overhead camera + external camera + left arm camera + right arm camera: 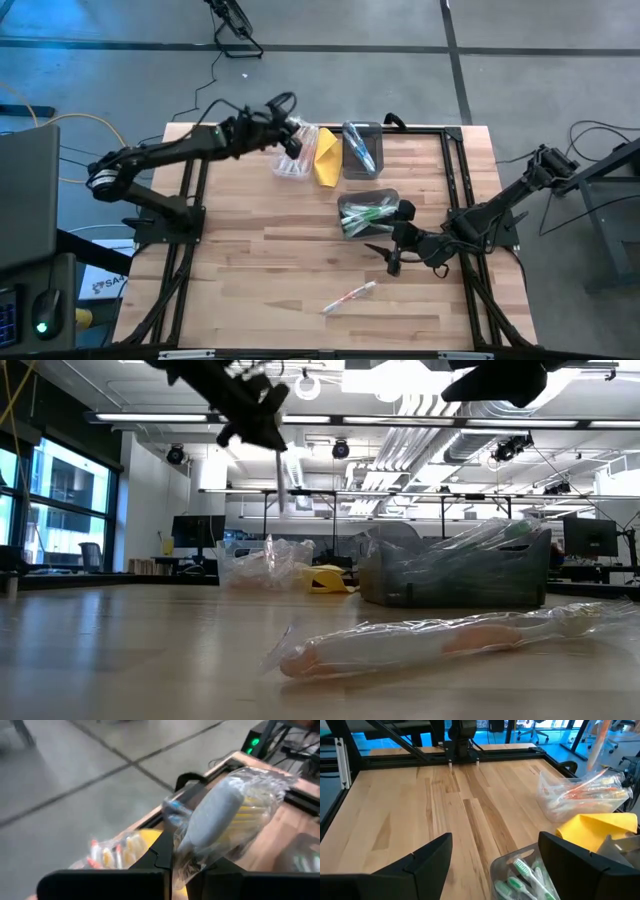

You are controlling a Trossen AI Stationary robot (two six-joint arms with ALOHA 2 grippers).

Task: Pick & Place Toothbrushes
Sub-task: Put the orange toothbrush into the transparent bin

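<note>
I saw a pale, light-brown striped wooden worktop [260, 250] framed in black. Green-and-white plastic toothbrushes [527, 877] filled one clear bin [368, 213]; red-orange ones [585, 790] sat in a clear bin. A bright yellow folded cloth-like piece [327, 157] lay between. My dark pincers were black.

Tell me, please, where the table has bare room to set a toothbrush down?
The left half of the table is bare, from the red-brush bin forward. Another patch lies beside the wrapped toothbrush. The far middle is crowded: bins, yellow cloth, left gripper holding a brush; open right gripper beside the green-brush bin.
</note>
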